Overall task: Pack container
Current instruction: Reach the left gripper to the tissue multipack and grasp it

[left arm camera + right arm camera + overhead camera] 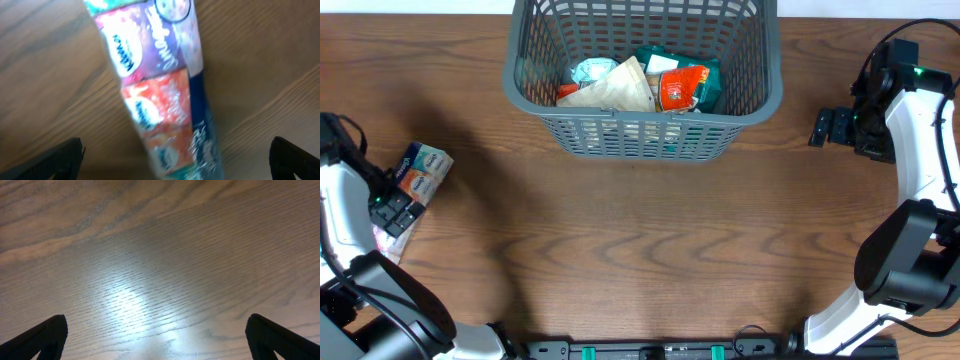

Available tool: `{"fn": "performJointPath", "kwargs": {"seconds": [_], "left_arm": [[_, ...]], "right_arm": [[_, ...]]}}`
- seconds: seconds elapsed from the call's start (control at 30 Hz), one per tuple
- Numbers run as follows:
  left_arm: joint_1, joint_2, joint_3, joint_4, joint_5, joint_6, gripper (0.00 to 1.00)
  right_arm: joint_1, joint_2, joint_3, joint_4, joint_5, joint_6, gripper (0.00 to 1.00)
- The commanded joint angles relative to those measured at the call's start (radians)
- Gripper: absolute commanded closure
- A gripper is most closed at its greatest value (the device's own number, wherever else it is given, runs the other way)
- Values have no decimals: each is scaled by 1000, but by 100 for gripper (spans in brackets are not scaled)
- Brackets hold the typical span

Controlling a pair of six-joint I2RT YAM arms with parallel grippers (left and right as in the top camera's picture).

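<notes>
The dark grey lattice container [642, 135] stands at the back middle of the table, holding several packets, among them a beige pouch [617, 90] and an orange pack [681, 88]. A multipack of tissue packets [418, 178] lies on the table at the far left. My left gripper [392, 208] is open over its near end; in the left wrist view the pack [160, 100] lies between the two spread fingertips [175, 162], blurred. My right gripper [828, 127] is open and empty at the right, right of the container, over bare wood [160, 280].
The wooden table [650, 250] spreads in front of the container. A black rail [650, 350] runs along the near edge. The right arm's white links [920, 150] stand along the right edge.
</notes>
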Motion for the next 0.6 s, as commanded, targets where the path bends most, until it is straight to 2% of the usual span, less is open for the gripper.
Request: {"fn": "performJointPath", "kwargs": {"seconds": [0.0, 0.57], "left_arm": [[38, 28, -26, 23, -8, -18, 1], [66, 234, -30, 93, -4, -15, 3]], "right_arm": [[1, 5, -4, -2, -4, -12, 1], [1, 5, -4, 14, -4, -8, 1]]}}
